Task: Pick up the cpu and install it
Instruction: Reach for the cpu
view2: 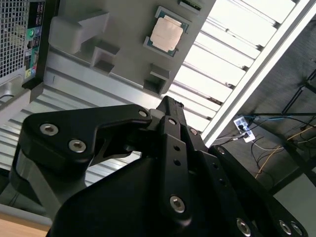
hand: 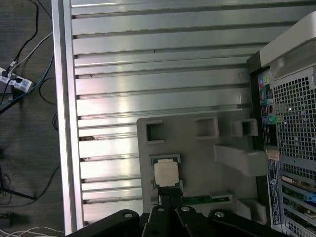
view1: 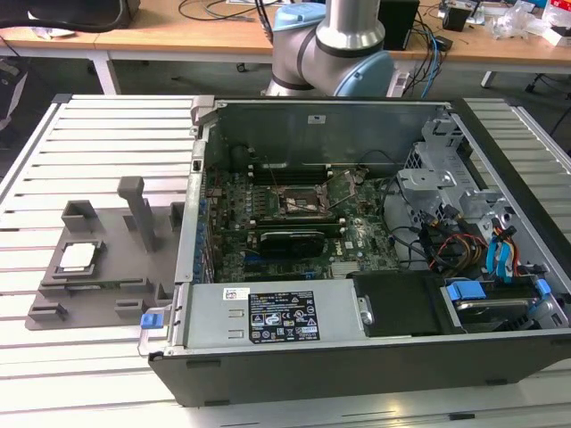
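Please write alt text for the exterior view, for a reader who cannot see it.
The cpu lies in a grey tray on a slatted table, at the exterior view's left of an open computer case. The arm stands behind the case.

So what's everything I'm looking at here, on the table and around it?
cpu: one, silvery-grey, seated in the fixture tray, on the exterior view's left.
fixture tray: one, grey, on the table beside the case.
computer case: one, dark and silver, open on the table.
motherboard: one, green, inside the case.
socket frame: one, dark with metal edges, on the motherboard.
table: one, silver, slatted.
desk: one, wooden, behind.
robot arm: one, silver and pale blue, behind the case.
gripper: one, black, apart from the cpu.
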Controlling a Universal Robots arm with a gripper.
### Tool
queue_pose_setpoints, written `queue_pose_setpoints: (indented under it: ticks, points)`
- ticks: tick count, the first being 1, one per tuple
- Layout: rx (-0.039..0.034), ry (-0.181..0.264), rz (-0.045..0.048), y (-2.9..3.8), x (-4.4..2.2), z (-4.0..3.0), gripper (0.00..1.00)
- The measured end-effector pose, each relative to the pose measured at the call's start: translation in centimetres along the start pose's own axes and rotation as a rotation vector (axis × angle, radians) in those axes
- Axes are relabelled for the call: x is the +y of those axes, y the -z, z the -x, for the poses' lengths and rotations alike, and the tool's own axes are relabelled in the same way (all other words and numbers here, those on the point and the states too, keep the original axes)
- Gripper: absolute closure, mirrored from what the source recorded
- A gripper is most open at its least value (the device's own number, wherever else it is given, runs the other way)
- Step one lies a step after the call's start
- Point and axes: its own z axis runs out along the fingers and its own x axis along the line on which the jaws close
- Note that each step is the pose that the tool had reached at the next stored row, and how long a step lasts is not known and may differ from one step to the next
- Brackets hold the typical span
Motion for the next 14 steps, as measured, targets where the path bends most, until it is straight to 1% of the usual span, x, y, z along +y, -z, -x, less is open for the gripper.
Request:
queue_pose_setpoints:
  ticks: [7, 9, 11, 14]
  points:
    - [-0.0001, 0.0, 0.0001, 0.02, -0.09, -1.19, 0.89]
    - [0.0, 0.0, -0.0001, 0.04, -0.14, -1.77, 0.89]
    - [0.0, 0.0, 0.0, 0.05, -0.16, -2.1, 0.89]
    - [0.0, 0.0, -0.0001, 0.06, -0.23, -3.12, 0.89]
